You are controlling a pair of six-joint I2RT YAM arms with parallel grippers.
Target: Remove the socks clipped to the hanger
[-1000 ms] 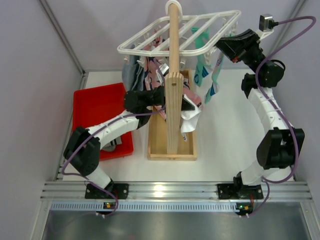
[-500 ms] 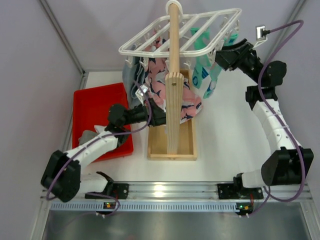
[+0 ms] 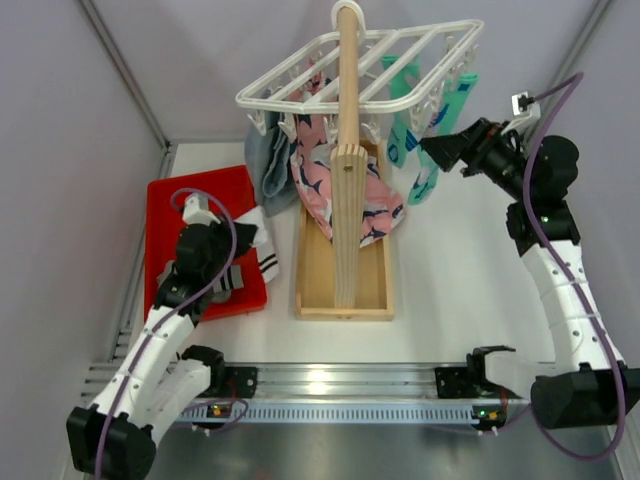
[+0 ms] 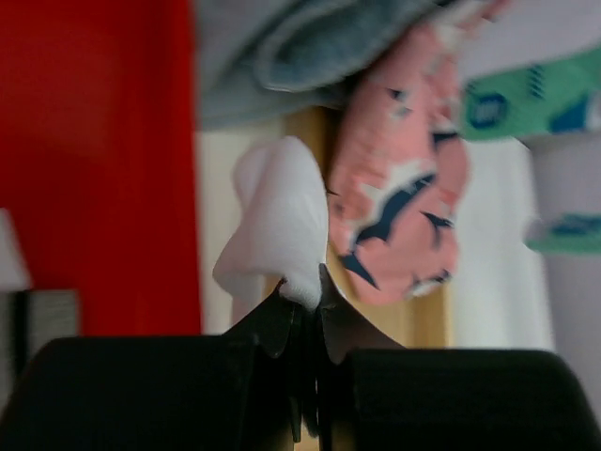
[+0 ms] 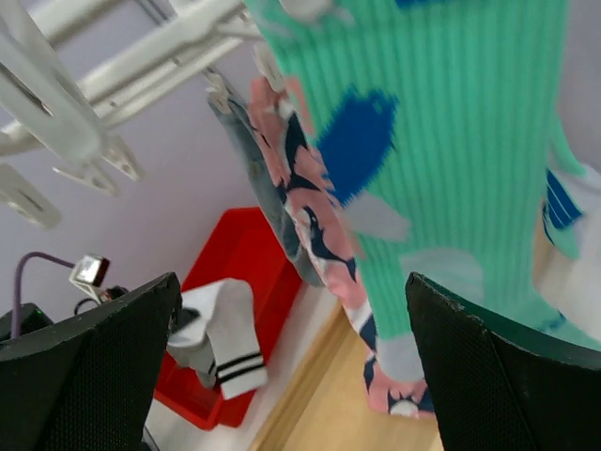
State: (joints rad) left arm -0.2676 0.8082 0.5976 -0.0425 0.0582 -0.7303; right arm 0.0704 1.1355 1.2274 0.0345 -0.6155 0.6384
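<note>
My left claw (image 4: 302, 299) is pinched shut on a white sock with black stripes (image 3: 256, 243), low over the right edge of the red bin (image 3: 190, 205) on the tabletop (image 3: 450, 280), well apart from the hanger (image 3: 262, 85). My right claw (image 5: 291, 282) is spread wide by the hanger's right side, facing a teal-green sock (image 5: 441, 141) clipped to the frame beside the pink printed cloth (image 3: 345, 195).

White tabletop (image 3: 470, 300), matte, runs to the far wall. Pale lilac-grey panels box it in: left wall (image 3: 60, 150), far wall (image 3: 200, 50), right wall (image 3: 630, 100). Grey metal strip (image 3: 125, 72) runs down the far-left corner seam. Aluminium rail (image 3: 350, 382) spans the near edge, glare spot mid-rail. Dull grey metal sheet (image 3: 340, 450) sits nearest. Light is even, shadows soft.
</note>
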